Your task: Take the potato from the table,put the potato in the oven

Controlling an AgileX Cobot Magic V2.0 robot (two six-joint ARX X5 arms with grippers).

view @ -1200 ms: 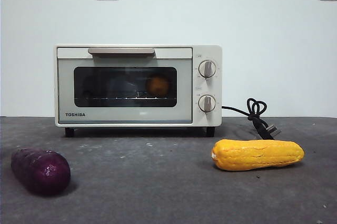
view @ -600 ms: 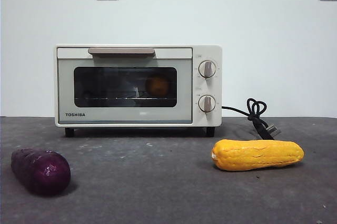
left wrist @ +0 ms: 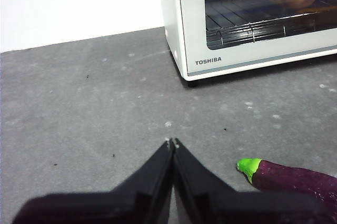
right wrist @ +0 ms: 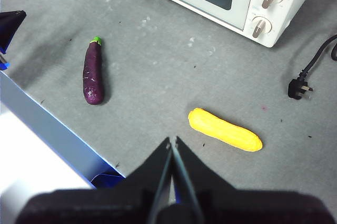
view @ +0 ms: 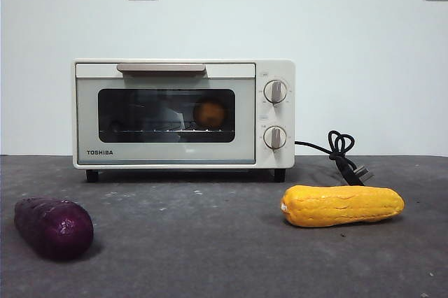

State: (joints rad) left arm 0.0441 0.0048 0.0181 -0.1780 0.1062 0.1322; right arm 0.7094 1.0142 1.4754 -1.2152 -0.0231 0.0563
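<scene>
Sitting behind the shut glass door of the cream-white toaster oven (view: 183, 113), the round tan-orange potato (view: 209, 113) risked little. Left gripper (left wrist: 172, 144) and right gripper (right wrist: 172, 141), both clenched empty, hung above the dark grey table (view: 210, 242); a careless low sweep could nudge the purple eggplant (view: 54, 226).

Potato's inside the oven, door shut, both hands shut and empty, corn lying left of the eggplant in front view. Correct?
Not quite: in the front view the corn lies right of the eggplant, not left. The rest holds: the potato sits inside the oven behind the shut door, and the left hand and right hand are both shut and empty.
</scene>
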